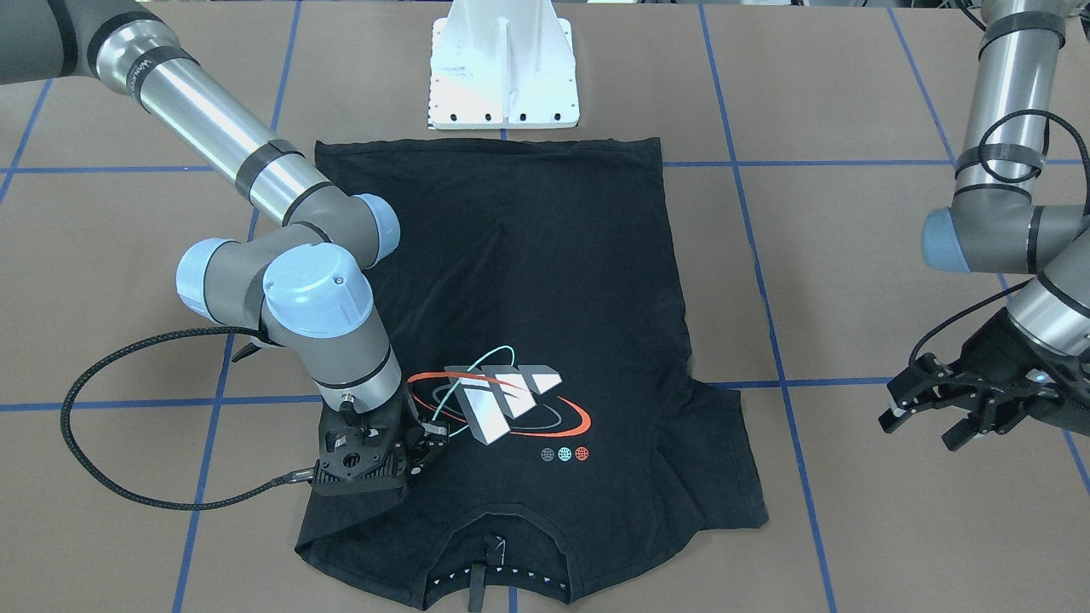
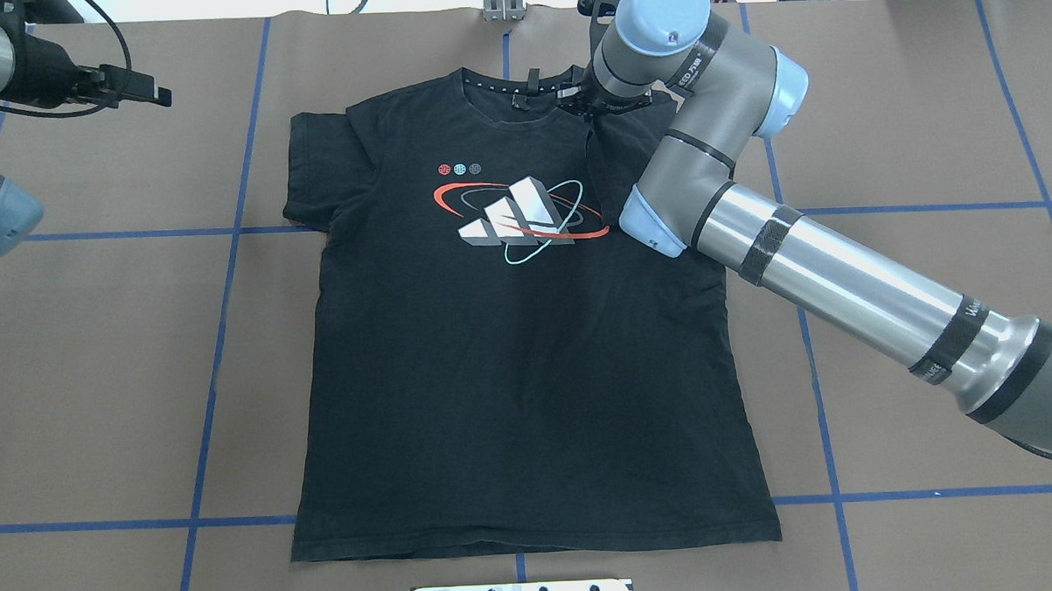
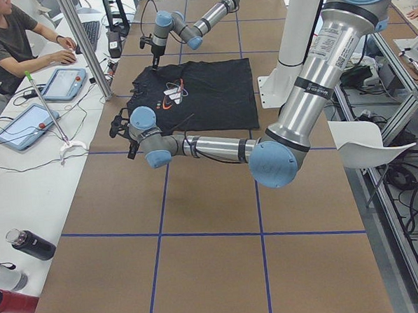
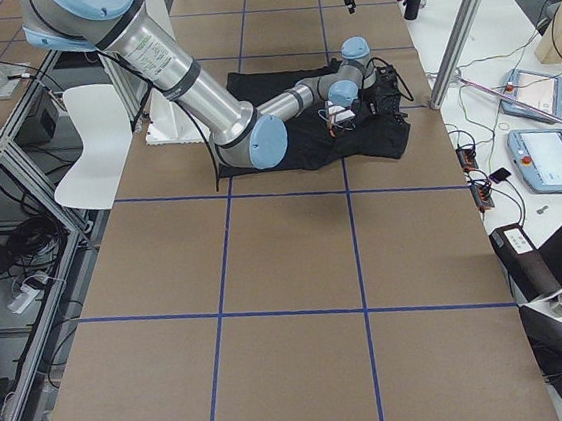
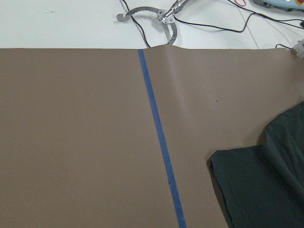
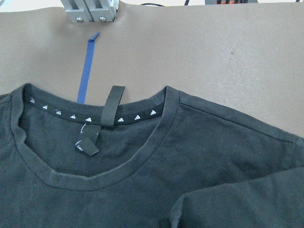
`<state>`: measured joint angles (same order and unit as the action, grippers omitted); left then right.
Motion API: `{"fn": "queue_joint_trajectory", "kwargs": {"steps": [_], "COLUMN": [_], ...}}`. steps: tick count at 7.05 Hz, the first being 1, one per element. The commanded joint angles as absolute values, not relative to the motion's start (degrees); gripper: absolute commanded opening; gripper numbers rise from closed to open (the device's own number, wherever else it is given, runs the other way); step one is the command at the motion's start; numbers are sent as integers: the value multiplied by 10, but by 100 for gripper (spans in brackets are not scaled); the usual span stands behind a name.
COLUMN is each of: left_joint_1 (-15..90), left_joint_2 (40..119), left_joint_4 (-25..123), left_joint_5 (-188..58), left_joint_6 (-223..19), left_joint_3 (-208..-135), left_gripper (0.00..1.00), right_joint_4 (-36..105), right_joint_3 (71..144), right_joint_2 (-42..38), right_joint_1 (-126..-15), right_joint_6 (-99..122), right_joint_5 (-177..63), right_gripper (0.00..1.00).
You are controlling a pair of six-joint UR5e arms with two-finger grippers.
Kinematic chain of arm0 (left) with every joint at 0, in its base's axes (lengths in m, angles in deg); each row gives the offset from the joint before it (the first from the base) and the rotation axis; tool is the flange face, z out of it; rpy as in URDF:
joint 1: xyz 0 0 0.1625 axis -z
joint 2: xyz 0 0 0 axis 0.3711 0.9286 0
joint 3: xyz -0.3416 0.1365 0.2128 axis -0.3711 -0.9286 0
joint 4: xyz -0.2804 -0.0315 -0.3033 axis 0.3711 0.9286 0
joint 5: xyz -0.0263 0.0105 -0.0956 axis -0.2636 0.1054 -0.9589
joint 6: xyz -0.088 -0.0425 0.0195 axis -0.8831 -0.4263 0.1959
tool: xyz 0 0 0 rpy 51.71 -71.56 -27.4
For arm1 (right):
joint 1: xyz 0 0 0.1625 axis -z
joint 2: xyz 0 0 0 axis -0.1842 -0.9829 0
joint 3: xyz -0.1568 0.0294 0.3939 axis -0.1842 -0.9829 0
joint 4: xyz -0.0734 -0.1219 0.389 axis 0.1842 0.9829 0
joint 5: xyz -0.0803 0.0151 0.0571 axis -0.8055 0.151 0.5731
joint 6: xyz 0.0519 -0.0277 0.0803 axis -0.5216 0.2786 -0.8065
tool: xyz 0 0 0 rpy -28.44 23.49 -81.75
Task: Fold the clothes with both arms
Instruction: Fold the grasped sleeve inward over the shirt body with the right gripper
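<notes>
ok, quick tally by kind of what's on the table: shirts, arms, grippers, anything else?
T-shirt: 1
Robot arms: 2 (left arm, right arm)
Grippers: 2 (left gripper, right gripper)
White pedestal base: 1
Total: 6

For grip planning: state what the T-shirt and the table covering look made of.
T-shirt: soft matte black knit, probably cotton; it wrinkles and folds over. Table covering: matte brown paper or card, likely; its far edge buckles in the left wrist view.
</notes>
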<state>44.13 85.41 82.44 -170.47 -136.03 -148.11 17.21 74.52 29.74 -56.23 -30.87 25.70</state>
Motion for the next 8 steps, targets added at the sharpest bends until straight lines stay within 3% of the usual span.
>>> {"fn": "queue_joint_trajectory", "kwargs": {"steps": [1, 4, 8], "left_joint_1": [441, 432, 369], "left_joint_2": [855, 875, 917], "left_joint_4": [824, 827, 825], "left_joint_5": [-1705, -1699, -1597], "left_joint_6": [-1361, -1413, -1479], "left_joint_3": [-1481, -1481, -1467], "left_gripper": [100, 100, 100], "right_joint_4": [173, 187, 257], "right_joint_3": [749, 817, 973], "right_joint_2": [298, 270, 183], "right_joint_1": [-563, -590, -626], "right_joint_6": [-322, -326, -325], "right_joint_5": [261, 336, 394], "right_gripper": [100, 100, 100]}}
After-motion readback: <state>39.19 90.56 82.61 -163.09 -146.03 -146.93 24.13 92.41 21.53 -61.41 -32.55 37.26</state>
